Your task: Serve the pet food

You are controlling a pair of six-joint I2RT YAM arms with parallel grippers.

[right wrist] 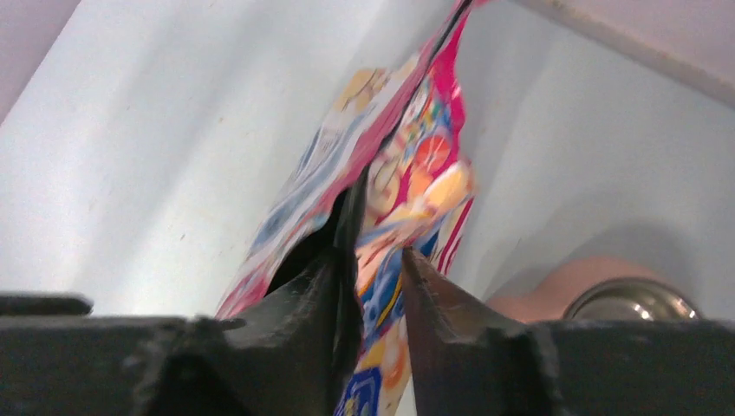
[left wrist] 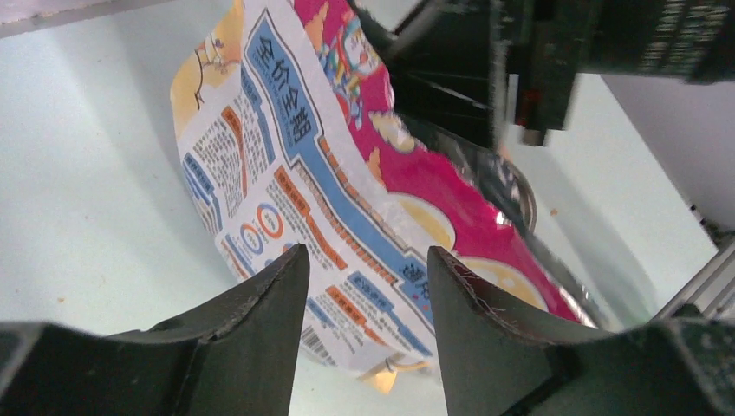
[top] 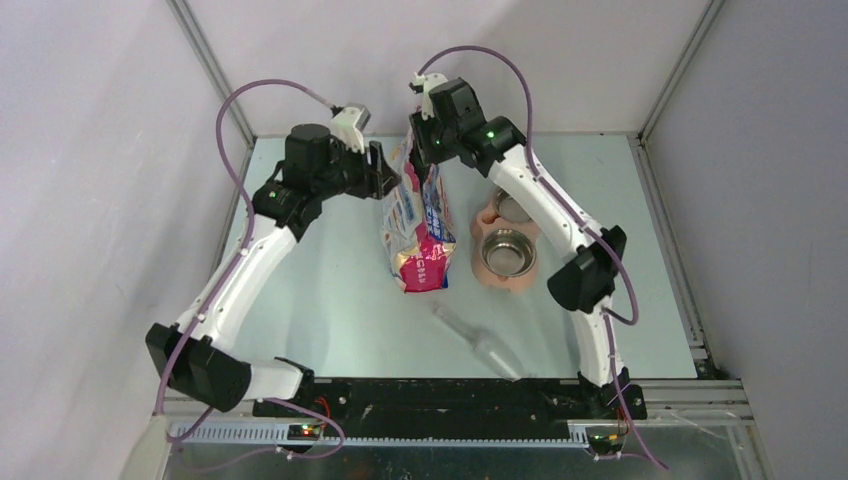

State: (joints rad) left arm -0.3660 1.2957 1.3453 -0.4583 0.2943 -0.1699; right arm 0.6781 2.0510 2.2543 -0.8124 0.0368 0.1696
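Observation:
The pink and blue cartoon-cat bag [top: 418, 225] stands tilted in the middle of the table, its top lifted. My right gripper [top: 428, 140] is closing on the bag's top edge; in the right wrist view [right wrist: 373, 253] one finger sits in the dark mouth and the other outside the bag wall [right wrist: 407, 173]. My left gripper [top: 388, 172] is open just left of the bag's top. In the left wrist view [left wrist: 366, 251] the bag's printed back [left wrist: 286, 147] lies beyond the spread fingers. No kibble shows; it is hidden or out of view.
A pink stand [top: 490, 262] holding two steel bowls [top: 508, 250] sits right of the bag; one bowl shows in the right wrist view [right wrist: 633, 299]. A clear plastic scoop [top: 478, 343] lies near the front edge. Walls and frame rails enclose the table.

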